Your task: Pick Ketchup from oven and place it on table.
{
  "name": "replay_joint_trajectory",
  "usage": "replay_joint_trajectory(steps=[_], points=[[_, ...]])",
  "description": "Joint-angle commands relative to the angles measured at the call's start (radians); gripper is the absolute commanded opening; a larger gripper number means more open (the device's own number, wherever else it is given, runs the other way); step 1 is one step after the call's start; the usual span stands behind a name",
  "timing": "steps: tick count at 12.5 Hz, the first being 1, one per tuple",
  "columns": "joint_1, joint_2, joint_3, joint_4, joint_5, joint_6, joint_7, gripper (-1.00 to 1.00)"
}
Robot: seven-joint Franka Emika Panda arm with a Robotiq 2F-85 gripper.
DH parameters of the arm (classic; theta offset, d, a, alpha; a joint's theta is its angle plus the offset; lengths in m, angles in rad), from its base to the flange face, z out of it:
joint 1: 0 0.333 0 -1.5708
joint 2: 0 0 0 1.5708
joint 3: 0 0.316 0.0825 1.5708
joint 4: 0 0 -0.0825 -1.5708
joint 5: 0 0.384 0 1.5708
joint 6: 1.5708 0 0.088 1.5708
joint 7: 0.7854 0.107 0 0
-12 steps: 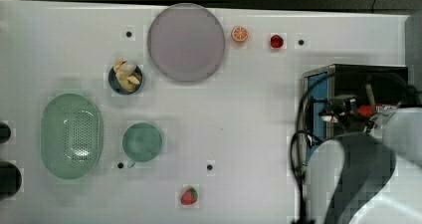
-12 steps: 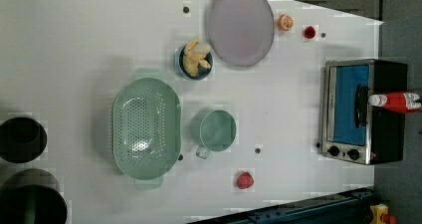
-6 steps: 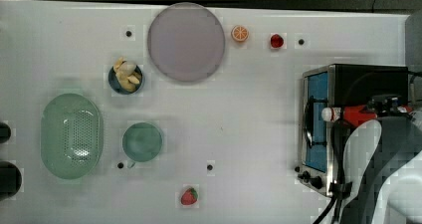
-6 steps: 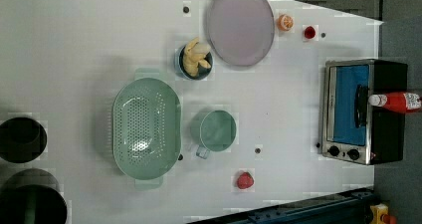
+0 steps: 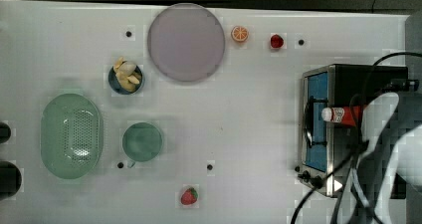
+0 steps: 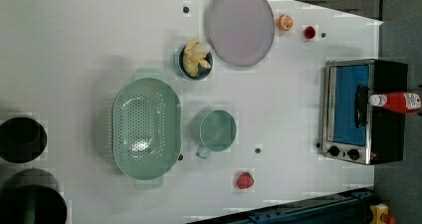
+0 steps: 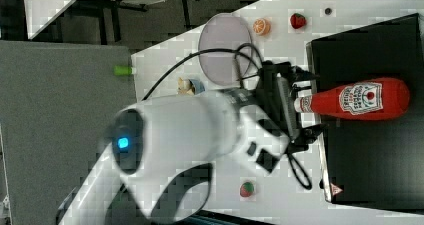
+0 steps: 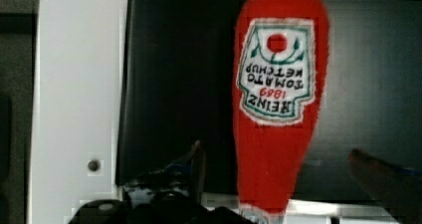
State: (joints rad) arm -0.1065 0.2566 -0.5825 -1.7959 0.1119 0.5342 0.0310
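1. The ketchup lies on its side on the flat black roof of the oven, its white cap toward the oven's front edge in the right view.
2. The jaws are spread wide open, one finger on each side of the bottle's neck, neither seen pressing it.
3. In the top view the oven sits at 3 o'clock on the white tabletop, with the white arm reaching over it.
4. A lilac plate lies at 12 o'clock, with an orange slice just beside it.
5. A green colander lies at 9 o'clock.
6. A green mug stands near the colander.
7. A strawberry lies at 6 o'clock.
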Motion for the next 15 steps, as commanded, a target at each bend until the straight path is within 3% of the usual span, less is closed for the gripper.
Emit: replay_joint_trajectory(steps=[1,6,9,10,13,15], points=[[-0.022,0.066,-0.031,0.022,0.033,0.038,0.028,1.00],[-0.039,0.144,-0.030,0.020,0.120,0.066,0.028,1.00],[-0.042,0.166,-0.030,0.019,0.124,0.098,0.028,1.00],[-0.043,0.167,-0.030,0.018,0.124,0.096,0.028,0.92],[-0.044,0.168,-0.031,0.018,0.124,0.095,0.028,0.27],[-0.045,0.167,-0.035,0.021,0.124,0.094,0.028,0.27]])
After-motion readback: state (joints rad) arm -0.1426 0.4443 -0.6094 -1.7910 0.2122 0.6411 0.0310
